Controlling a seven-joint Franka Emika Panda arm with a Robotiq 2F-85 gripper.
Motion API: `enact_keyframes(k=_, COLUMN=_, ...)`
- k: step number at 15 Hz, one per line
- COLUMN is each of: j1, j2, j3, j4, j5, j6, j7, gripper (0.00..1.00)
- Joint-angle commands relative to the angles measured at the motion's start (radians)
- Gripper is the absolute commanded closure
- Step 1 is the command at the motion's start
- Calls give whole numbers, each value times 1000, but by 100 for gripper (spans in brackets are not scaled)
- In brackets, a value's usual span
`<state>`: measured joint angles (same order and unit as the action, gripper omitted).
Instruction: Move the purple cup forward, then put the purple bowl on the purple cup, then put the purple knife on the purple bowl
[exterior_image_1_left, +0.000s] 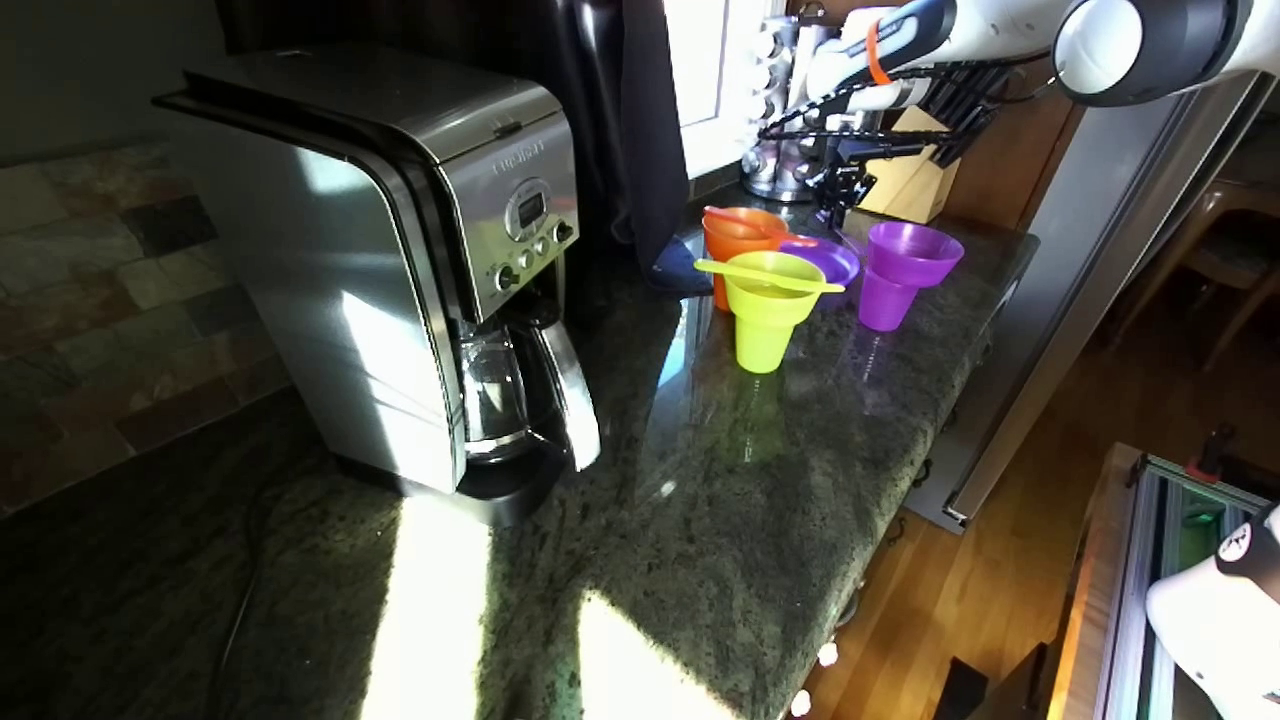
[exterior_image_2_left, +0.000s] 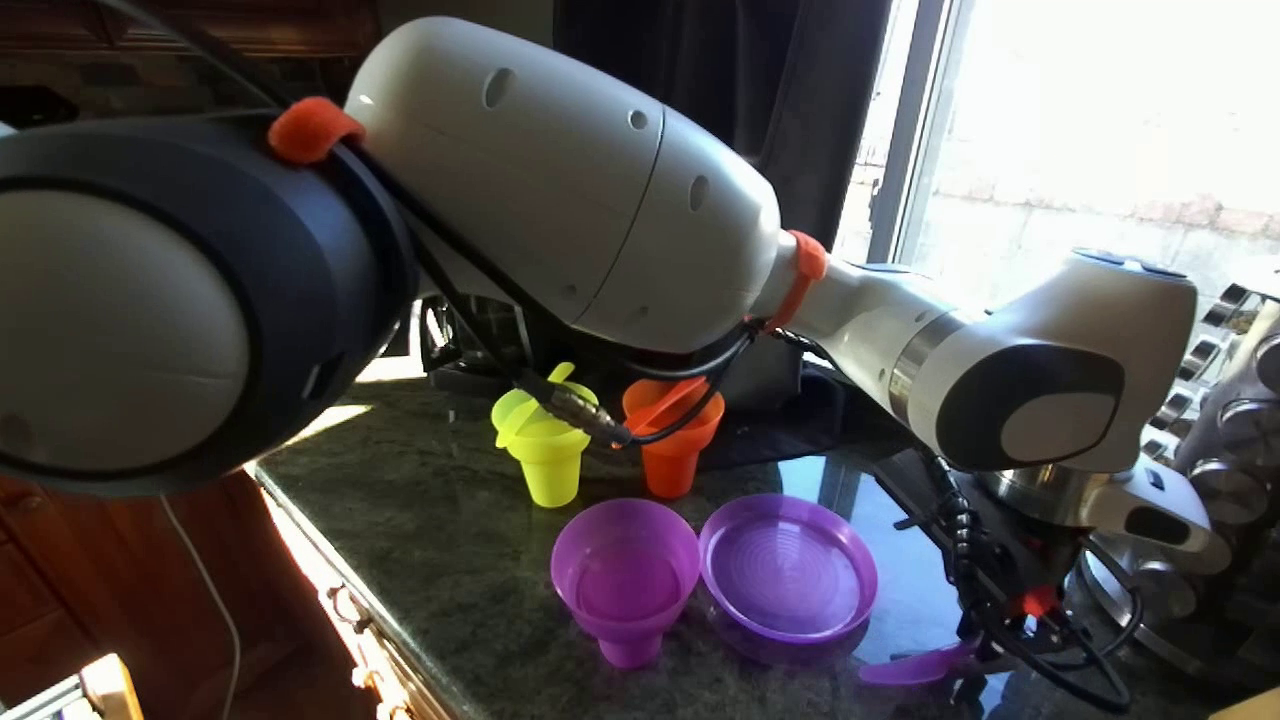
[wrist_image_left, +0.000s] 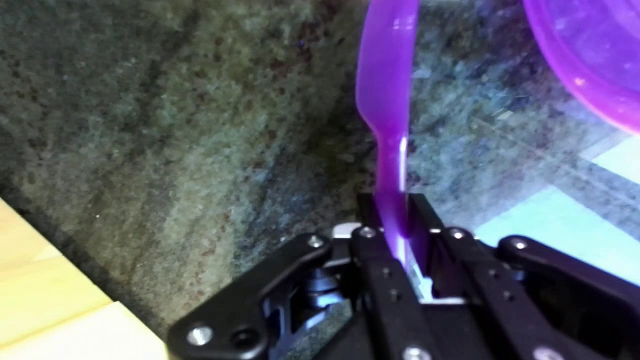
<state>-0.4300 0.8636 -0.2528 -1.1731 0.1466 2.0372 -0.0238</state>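
The purple cup (exterior_image_1_left: 885, 303) stands upright on the dark stone counter; it also shows in an exterior view (exterior_image_2_left: 631, 652). The purple bowl (exterior_image_1_left: 915, 248) sits on top of the cup, open side up, and shows in an exterior view (exterior_image_2_left: 625, 565). The purple knife (wrist_image_left: 387, 85) is held between the fingers of my gripper (wrist_image_left: 395, 212), its blade pointing away from the jaws. In an exterior view the knife (exterior_image_2_left: 915, 666) sticks out from the gripper (exterior_image_2_left: 975, 645), low by the counter, to the side of the purple plate; whether it touches the counter I cannot tell.
A purple plate (exterior_image_2_left: 788, 568) lies between my gripper and the purple stack. A yellow-green cup stack (exterior_image_1_left: 765, 340) and an orange stack (exterior_image_2_left: 670, 465) stand nearby, each topped with a utensil. A knife block (exterior_image_1_left: 910, 180), a metal rack (exterior_image_1_left: 775, 110) and a coffee maker (exterior_image_1_left: 380, 270) flank the counter.
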Motion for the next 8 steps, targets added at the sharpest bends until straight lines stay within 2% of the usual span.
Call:
enact_keyframes(k=1, j1=-2, j2=-63, j3=-5, j4=-54, j5=-13, j6=-26, j7=-52, gripper=95)
enact_keyframes(k=8, j1=-5, j2=-252, j3=14, j4=-246, j5=13, j6=-33, j7=-237, gripper=95)
